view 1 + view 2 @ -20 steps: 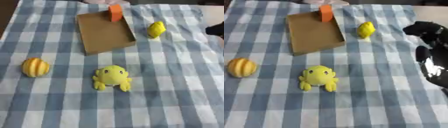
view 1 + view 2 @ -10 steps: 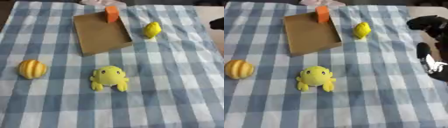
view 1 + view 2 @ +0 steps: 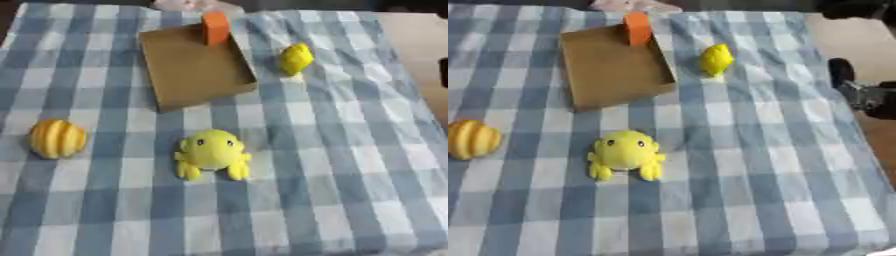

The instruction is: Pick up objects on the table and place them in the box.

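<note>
right hand (image 3: 859, 90) at right edge, fingers unclear | lemon (image 3: 716, 59) up-left of it | frog (image 3: 626, 152) down-left | box (image 3: 614, 70) left of lemon

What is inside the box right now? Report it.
Nearly empty: the brown box holds only an orange block at its far edge. The yellow frog toy lies outside on the cloth.
</note>
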You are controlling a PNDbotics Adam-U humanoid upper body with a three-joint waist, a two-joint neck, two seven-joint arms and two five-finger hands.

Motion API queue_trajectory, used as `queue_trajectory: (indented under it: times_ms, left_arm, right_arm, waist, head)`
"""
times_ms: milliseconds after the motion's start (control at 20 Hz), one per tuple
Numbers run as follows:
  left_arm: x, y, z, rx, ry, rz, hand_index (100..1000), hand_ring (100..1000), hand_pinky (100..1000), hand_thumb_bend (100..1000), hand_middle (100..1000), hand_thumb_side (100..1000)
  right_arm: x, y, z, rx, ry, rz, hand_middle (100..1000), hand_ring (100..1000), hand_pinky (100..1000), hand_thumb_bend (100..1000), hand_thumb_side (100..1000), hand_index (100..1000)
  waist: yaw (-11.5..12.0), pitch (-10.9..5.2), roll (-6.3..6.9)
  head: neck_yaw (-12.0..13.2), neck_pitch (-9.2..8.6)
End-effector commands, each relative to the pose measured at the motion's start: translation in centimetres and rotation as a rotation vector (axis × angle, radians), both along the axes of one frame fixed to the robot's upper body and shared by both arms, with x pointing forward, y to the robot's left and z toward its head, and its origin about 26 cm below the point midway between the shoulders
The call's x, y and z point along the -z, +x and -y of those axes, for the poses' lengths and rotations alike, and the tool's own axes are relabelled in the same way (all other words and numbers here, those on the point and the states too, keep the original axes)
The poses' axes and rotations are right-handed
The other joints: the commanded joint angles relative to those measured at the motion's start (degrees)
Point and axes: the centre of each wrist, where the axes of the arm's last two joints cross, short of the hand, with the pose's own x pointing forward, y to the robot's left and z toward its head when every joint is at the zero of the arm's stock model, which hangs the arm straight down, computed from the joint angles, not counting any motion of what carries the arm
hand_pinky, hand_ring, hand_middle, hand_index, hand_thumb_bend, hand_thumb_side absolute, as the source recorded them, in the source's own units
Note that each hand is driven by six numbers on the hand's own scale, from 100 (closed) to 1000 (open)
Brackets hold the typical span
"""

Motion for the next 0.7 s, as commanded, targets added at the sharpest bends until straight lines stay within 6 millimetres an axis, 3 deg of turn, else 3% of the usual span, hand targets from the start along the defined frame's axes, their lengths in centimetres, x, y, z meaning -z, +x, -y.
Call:
queue_trajectory:
  times_ms: [50, 700]
  left_arm:
    - [-1.1, -0.2, -0.1, 0.015, 0.041, 0.027, 924, 767, 966, 100, 765, 608]
    - [-1.6, 0.0, 0.2, 0.049, 0.059, 0.032, 920, 767, 967, 100, 766, 607]
  right_arm:
    - [-1.6, -0.1, -0.7, 0.038, -0.138, 0.001, 861, 891, 822, 100, 214, 925]
    - [-1.8, 2.9, -0.2, 0.095, -0.215, -0.086, 852, 885, 821, 100, 226, 933]
  waist:
    - [0.33, -1.01, -0.01]
    - [2.28, -0.57, -0.31]
  head:
    - [-0.61, -0.79]
    - [-3.31, -1.27]
